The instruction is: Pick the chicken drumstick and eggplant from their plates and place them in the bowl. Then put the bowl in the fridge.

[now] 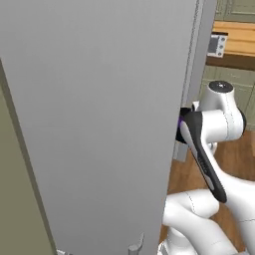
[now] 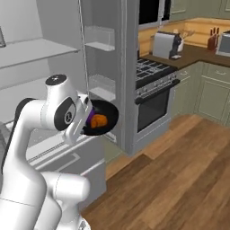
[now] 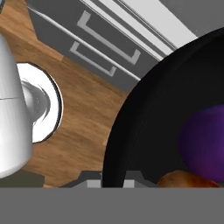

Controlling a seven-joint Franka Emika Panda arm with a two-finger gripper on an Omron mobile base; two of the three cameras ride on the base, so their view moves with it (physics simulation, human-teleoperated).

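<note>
The tool (image 3: 114,181) was clamped on the rim of the bowl (image 2: 104,117), its finger tips closed together on the near edge at the bottom of the hand view. The bowl — glossy black and shallow — was held off the floor in front of the open fridge (image 2: 105,58), level with the lower door shelves in the right base view.

Inside the bowl lay the chicken drumstick (image 2: 99,120), an orange-brown lump, and the eggplant (image 3: 202,140), a glossy purple shape just beside it; in the hand view the two sat close together at the lower right, the drumstick nearer the tool. Whether they touched could not be told.

In the left base view the wide grey fridge door (image 1: 99,119) stood open between the camera and the bowl, and only a sliver of black and purple peeked out at its right edge beside the arm's wrist.

Under the bowl, the hand view showed grey drawers (image 3: 103,43) with bar handles and a wooden floor (image 3: 83,109). To the right of the fridge stood a stove (image 2: 155,87) — and beyond it a dark surface (image 2: 197,53) carrying a toaster (image 2: 167,44).
</note>
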